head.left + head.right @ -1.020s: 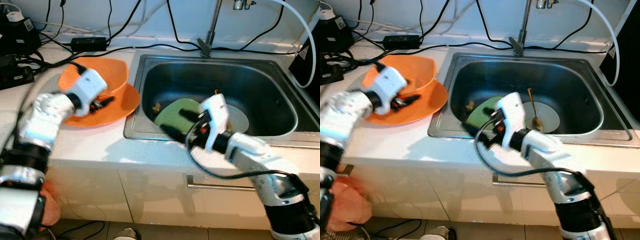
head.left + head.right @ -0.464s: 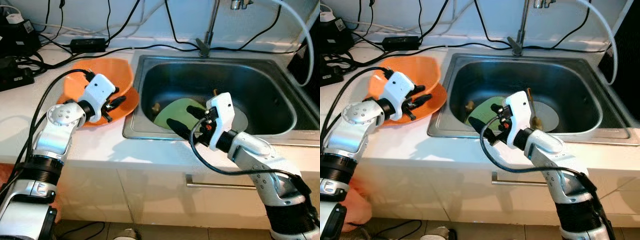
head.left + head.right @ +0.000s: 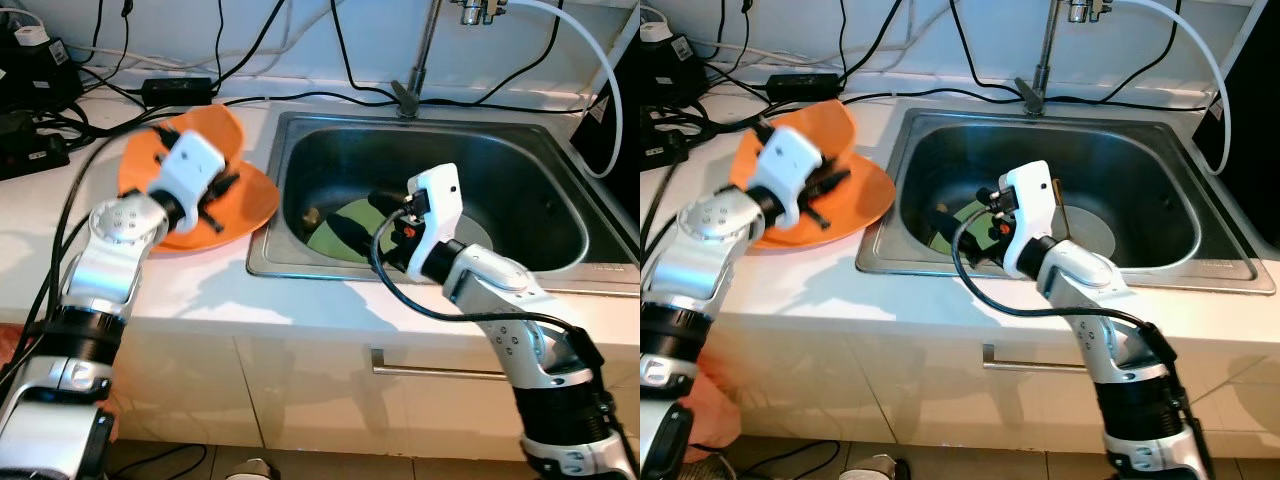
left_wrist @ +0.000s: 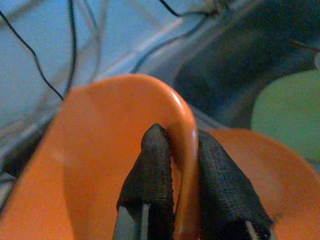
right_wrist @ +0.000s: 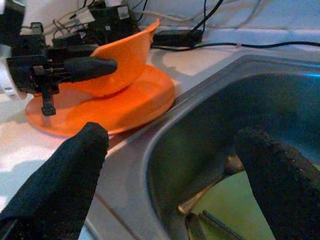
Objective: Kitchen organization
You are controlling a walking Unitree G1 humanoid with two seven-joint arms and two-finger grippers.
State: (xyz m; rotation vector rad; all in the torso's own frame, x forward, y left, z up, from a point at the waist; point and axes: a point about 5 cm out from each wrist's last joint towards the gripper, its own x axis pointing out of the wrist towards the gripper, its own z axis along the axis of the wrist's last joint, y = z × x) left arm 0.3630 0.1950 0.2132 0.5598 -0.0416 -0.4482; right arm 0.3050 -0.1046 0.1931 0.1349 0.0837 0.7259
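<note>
White kitchen counter (image 3: 190, 290) with inset steel sink (image 3: 520, 180); black cables (image 3: 110, 80) along the back wall, faucet (image 3: 415, 60) behind the basin. Left gripper (image 4: 172, 165) clamped on the rim of an orange bowl (image 3: 205, 135), one black finger (image 4: 150, 175) inside and the other outside the wall; bowl tilted, lifted off the orange plate (image 3: 250, 200) lying on the counter just beside the sink edge. Right gripper (image 5: 170, 165) spread wide, empty, hovering above the basin near its left wall. On the sink floor: green plate (image 3: 345, 235), grey-white plate (image 3: 1085, 230) bearing a spoon (image 3: 1060, 205).
</note>
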